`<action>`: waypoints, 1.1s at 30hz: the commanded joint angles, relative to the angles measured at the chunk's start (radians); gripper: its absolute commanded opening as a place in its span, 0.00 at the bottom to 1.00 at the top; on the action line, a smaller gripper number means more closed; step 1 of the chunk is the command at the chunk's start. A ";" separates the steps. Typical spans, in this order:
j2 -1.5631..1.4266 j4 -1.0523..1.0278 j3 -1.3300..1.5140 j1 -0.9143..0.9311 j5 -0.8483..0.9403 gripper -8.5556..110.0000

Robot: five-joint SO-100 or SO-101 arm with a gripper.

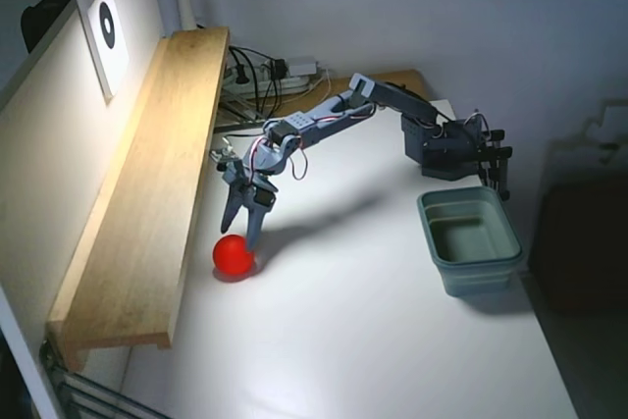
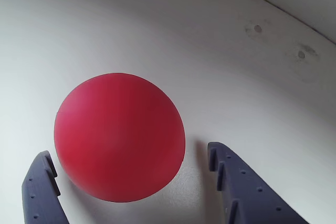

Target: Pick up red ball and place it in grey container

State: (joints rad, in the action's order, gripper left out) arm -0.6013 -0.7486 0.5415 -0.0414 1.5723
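Red ball (image 2: 119, 137) rests on the white table (image 1: 343, 321) at the left beside the wooden shelf (image 1: 147, 193), between my gripper's (image 2: 131, 169) spread, unclosed fingers; closing off-centre could squirt it away, far from the grey container (image 1: 471, 239).

light: lamp upper left, wall glare | right side dim | focus: sharp

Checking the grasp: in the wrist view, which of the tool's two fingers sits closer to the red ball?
The left finger: it nearly touches the smooth bright red ball, while the right finger shows bare white table between.
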 commanded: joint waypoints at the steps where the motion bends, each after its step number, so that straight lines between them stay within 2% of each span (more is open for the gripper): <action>1: -0.037 -0.003 -0.050 -0.002 -0.002 0.39; 23: -0.042 0.020 -0.021 -0.002 -0.002 0.39; 33: -0.052 0.099 0.068 -0.002 -0.002 0.39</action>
State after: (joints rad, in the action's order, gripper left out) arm -0.6013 -0.6734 0.6044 -0.0414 1.5723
